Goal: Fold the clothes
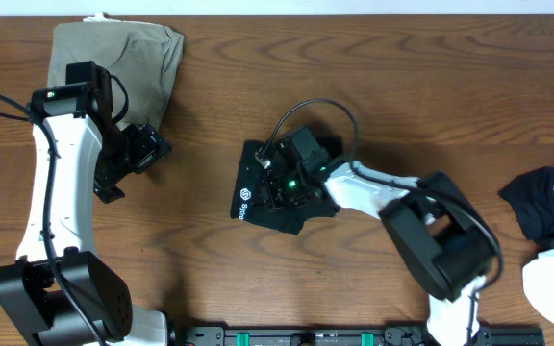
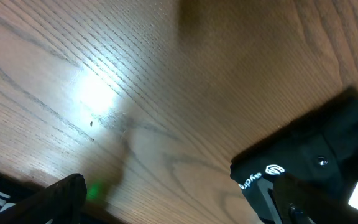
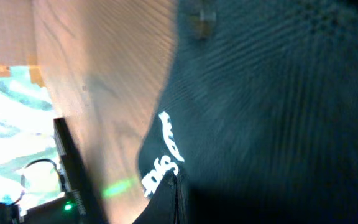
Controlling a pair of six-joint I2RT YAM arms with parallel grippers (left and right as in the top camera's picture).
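— Where is the garment?

— The black garment [image 1: 258, 207] lies folded small near the middle of the counter [image 1: 373, 77]. Its white logo [image 1: 243, 198] sits by the left edge, facing up.

— And the right hand?

— The right hand [image 1: 282, 185] is down on top of the garment, its arm reaching in from the lower right of the overhead view. Its jaws are closed. The right part of the right wrist view is filled with dark knit close against the lens, with the white print running along a fold. I cannot tell whether any cloth is pinched between the fingers.

— The left one?

— The left hand [image 1: 138, 163] hangs over bare wood well to the left of the garment, apart from it. Its jaws are spread wide with nothing between them. Its camera looks across the wood grain and catches the garment's logo corner at the lower right.

— Any more clothes?

— A pile [image 1: 546, 207] lies at the right edge of the counter, well apart from the folded garment. It is bunched black cloth with white parts above and below, partly cut off by the frame.

— Anything else?

— An olive cloth [image 1: 113, 53] lies flat at the far left corner. In the overhead view the left arm's wrist overlaps its lower edge.
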